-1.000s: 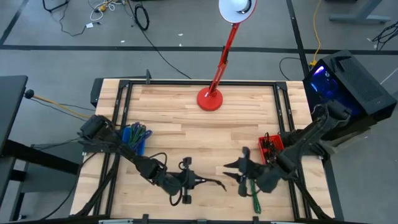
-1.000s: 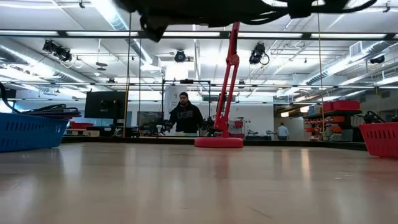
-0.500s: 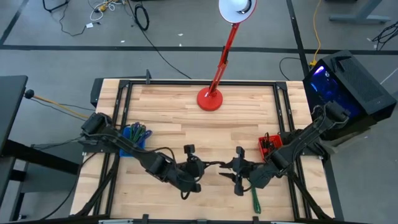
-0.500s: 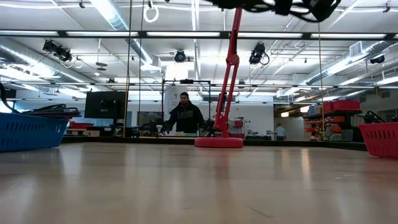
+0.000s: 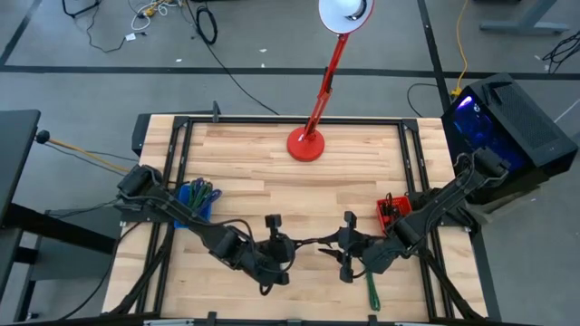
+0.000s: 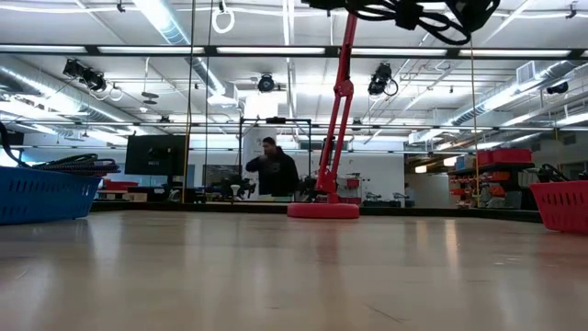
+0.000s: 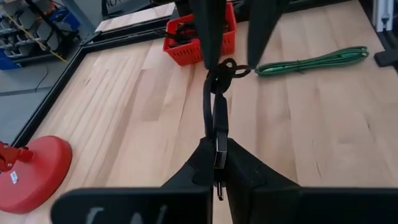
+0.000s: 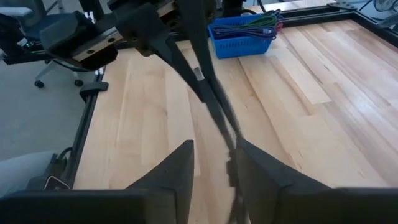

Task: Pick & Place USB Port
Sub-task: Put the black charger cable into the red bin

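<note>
A black USB cable (image 5: 313, 241) hangs in the air over the table's near middle, between my two grippers. My left gripper (image 5: 292, 244) is shut on one end of it, seen close in the left wrist view (image 7: 217, 155). The cable's knotted, looped other end (image 7: 225, 68) reaches between the fingers of my right gripper (image 5: 333, 244), which stand apart around it (image 8: 214, 152). I cannot tell whether they touch it. In the low view only the dark arms and cable (image 6: 404, 11) show, at the top edge. My left gripper pinches the cable close to its plug end (image 7: 217, 144) between its two fingers. The fingers come from the table's left, slanting a little downward, and lie along the cable. The cable runs straight out from the fingers toward my right gripper, lifted clear of the table.
A green cable (image 5: 372, 292) lies on the table near the front right. A red basket (image 5: 391, 215) stands at the right edge and a blue basket (image 5: 195, 201) with cables at the left. A red lamp base (image 5: 305, 145) sits at the far middle. A person (image 6: 273, 173) stands beyond the table.
My left gripper has risen a little and gone a little toward the far edge, tipping up closer to level, with the cable still in its fingers. The cable has lifted with it, and its looped end now lies between my right gripper's fingers.
</note>
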